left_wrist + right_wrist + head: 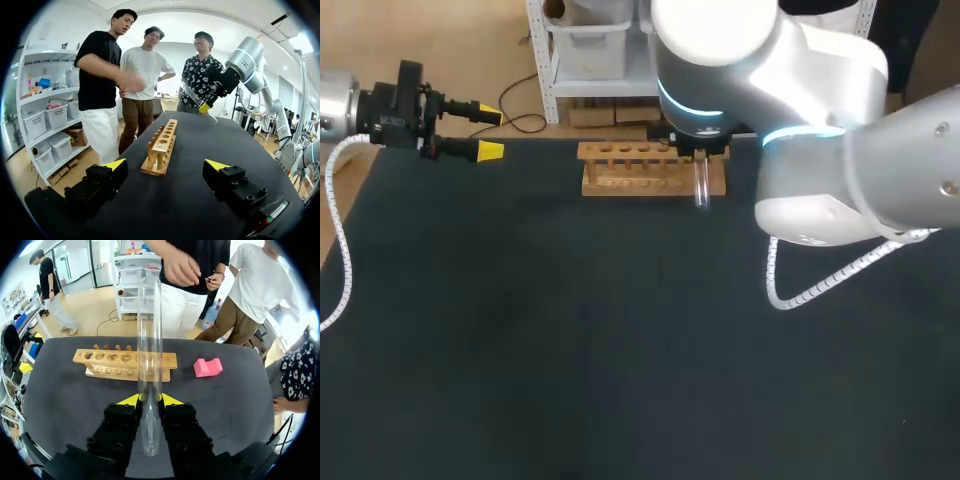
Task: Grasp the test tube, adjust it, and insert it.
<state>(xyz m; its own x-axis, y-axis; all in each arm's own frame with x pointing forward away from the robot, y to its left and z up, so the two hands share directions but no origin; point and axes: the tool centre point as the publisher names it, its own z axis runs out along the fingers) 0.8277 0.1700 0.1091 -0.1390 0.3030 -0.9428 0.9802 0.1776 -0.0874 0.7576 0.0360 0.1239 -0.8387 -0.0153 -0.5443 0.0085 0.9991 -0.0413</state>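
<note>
Since our right gripper point(150, 399) pinches the test tube point(150, 340) between both yellow tips, from two sides, the grasp step reads as done. Tube's long axis: runs along the fingers, with most of its length ahead of the tips and a short part back toward the wrist. Ahead of and below the gripper lies the wooden rack point(112, 359), its row of holes running crosswise to the tube. The tube's line crosses the rack near the end hole on the side of the pink block point(207, 367). From the left wrist view the tube hangs tilted above the rack's far end, not upright, and apart from the wood. We judge the coming move turns on that tilt: the axis must stand square over a hole before lowering. Which end is the closed one we cannot tell. Our left gripper point(488, 133) stands open and holds nothing, well apart from the rack, so the right arm is far the nearer.
</note>
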